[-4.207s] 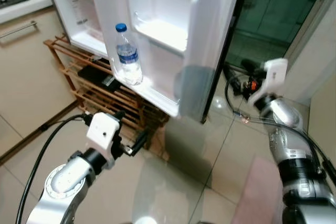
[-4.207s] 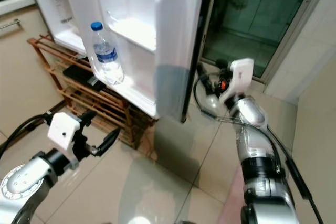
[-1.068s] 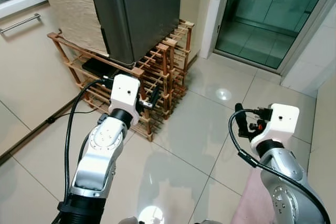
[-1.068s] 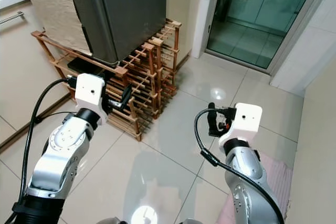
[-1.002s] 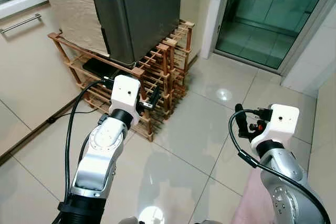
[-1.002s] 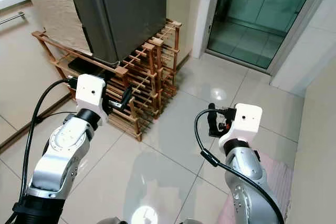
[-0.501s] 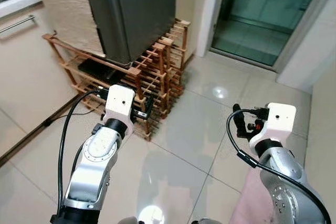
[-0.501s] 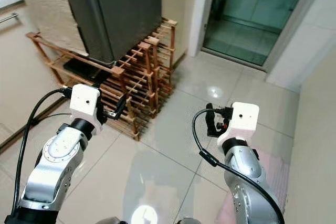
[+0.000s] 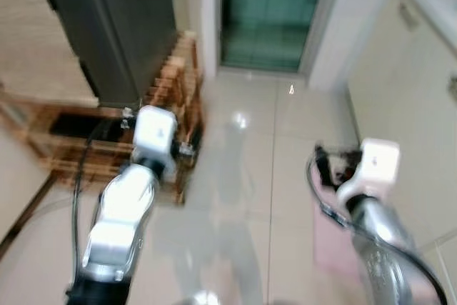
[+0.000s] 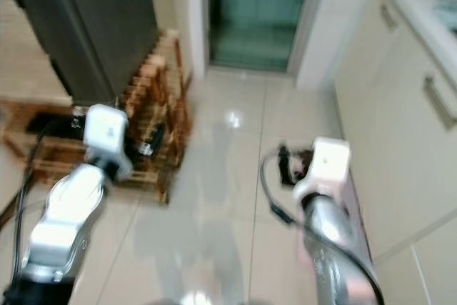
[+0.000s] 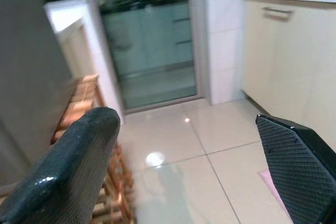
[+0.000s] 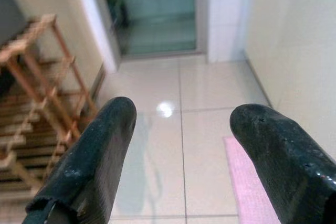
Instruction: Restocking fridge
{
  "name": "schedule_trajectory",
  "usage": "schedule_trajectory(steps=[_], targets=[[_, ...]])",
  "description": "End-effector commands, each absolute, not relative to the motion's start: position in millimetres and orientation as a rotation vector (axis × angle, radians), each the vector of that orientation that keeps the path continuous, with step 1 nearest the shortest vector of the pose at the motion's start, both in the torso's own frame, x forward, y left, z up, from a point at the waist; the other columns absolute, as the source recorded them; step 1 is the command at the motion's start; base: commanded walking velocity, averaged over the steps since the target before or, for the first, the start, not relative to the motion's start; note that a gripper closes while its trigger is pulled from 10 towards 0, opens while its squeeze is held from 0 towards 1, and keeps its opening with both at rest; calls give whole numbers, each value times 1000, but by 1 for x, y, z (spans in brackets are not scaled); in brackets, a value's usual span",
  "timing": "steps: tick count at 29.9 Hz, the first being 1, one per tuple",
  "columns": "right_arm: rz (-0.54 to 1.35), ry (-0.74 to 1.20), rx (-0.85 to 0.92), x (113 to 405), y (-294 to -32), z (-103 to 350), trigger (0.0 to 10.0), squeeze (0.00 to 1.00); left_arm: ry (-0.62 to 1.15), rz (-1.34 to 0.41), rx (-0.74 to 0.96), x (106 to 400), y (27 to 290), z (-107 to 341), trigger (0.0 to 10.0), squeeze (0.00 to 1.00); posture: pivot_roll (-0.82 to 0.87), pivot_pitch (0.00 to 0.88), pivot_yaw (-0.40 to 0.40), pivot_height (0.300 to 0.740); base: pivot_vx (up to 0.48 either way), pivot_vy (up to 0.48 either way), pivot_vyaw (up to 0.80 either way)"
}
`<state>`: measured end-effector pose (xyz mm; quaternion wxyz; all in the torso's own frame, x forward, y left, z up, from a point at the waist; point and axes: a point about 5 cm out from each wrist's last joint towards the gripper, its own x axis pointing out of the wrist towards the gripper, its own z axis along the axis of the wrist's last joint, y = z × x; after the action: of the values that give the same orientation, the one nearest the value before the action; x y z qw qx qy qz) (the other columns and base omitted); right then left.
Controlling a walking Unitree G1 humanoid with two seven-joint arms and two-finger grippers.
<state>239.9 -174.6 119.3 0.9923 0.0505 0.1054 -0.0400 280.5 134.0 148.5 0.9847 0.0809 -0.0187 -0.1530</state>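
The fingers (image 11: 73, 166) of the left gripper (image 11: 189, 171) stand wide apart with nothing between them, black and lightly textured, held out over the pale tiled floor (image 9: 235, 198). The right gripper (image 12: 184, 166) has its fingers (image 12: 89, 166) spread apart as well, bare of any load, above the same floor with the edge of a pink mat (image 12: 247, 182) just beneath. Both silver arms are raised in front of the robot, the left one (image 9: 121, 212) close to a wooden slatted rack (image 9: 178, 98), the right one (image 9: 371, 226) over by the mat (image 9: 330, 241).

The fridge (image 9: 114, 26), dark grey and with its door closed, stands on the rack to the robot's left. No brand or lettering can be read on it; the head views are blurred. A black flat object (image 9: 71, 123) lies on a rack shelf under the fridge. Straight ahead is a green-tinted glass door (image 9: 268, 12) in a white frame. Along the right runs a cream cabinet (image 10: 407, 119) with bar handles (image 10: 439, 101) under a pale bench (image 10: 428, 16). A ceiling light glints off the tiles (image 9: 241, 121).
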Motion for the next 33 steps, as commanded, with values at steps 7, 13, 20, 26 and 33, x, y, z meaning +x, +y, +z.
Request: schedule_trajectory(steps=[7, 13, 20, 26, 33], targets=[[-12, 184, 77, 245, -165, 123, 10000, 0, -38, -270, 175, 279, 148, 149, 10000, 0, -36, 0, 17, 740, 0, 469, -191], [19, 177, 69, 248, -162, 124, 10000, 0, -32, -254, 186, 276, 152, 146, 10000, 0, -27, 0, -3, 740, 0, 470, 0], [14, 163, 87, 254, -160, 127, 10000, 0, -42, -249, 193, 277, 153, 148, 10000, 0, -29, 0, -8, 740, 0, 469, -182], [11, 161, 92, 253, -158, 127, 10000, 0, -42, -253, 196, 277, 154, 149, 10000, 0, -46, 0, 10, 740, 0, 469, -773], [14, 156, 88, 253, -158, 128, 10000, 0, -53, -262, 204, 279, 153, 152, 10000, 0, -38, 0, 5, 740, 0, 469, -800]])
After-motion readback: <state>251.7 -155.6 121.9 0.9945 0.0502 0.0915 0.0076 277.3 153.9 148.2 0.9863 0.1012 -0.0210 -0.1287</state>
